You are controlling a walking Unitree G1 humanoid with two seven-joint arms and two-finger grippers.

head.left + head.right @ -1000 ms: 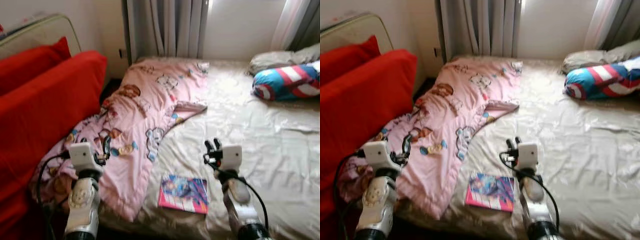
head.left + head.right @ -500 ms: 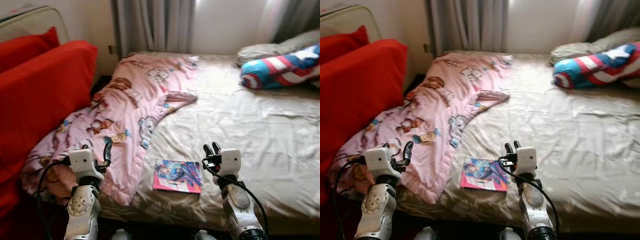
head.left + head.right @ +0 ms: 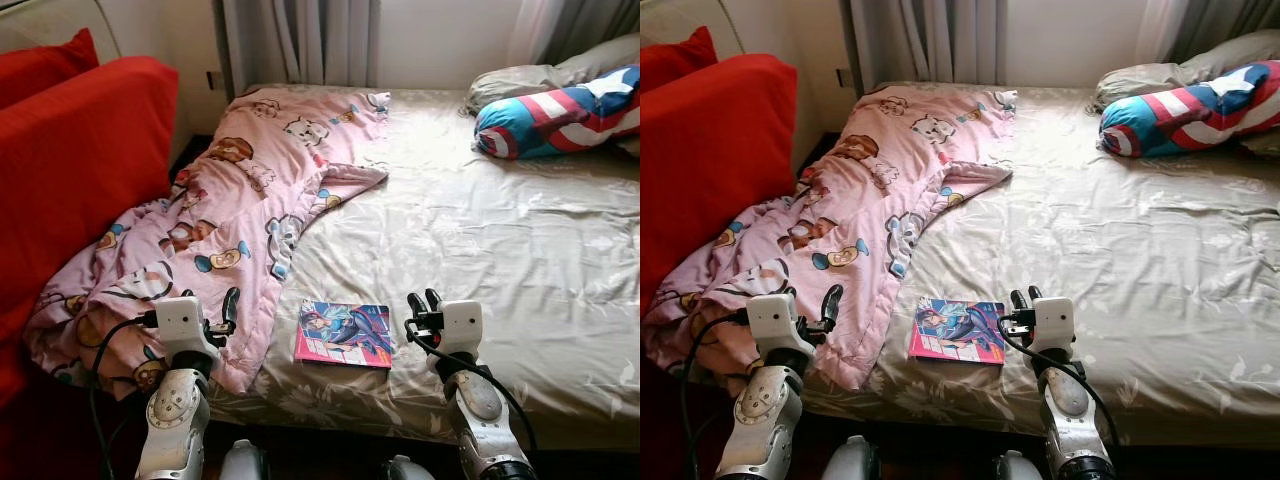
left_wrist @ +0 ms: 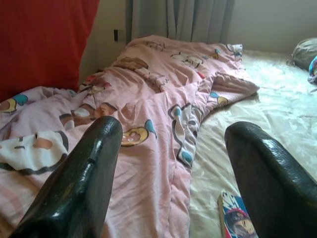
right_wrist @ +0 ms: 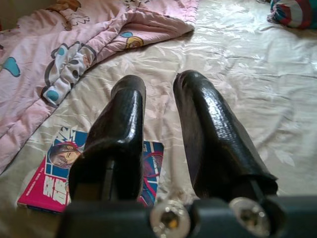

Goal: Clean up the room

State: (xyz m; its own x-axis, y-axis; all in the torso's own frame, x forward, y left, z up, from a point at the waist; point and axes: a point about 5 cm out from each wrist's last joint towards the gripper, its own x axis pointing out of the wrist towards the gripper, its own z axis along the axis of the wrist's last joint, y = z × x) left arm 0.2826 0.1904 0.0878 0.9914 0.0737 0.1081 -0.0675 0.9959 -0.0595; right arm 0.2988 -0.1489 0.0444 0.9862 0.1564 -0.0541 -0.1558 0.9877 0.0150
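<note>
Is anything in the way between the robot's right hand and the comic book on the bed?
Nothing visible is. The right gripper hovers beside the book, with bare bed sheet between them. The pink blanket lies on the book's other side, not covering it.

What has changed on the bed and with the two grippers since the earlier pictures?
The camera and both grippers have moved, so the whole scene sits differently in the picture. Nothing was taken hold of or let go. The left gripper hovers open over the pink blanket, the right gripper beside the comic book. Book, blanket and striped pillow lie as before.
</note>
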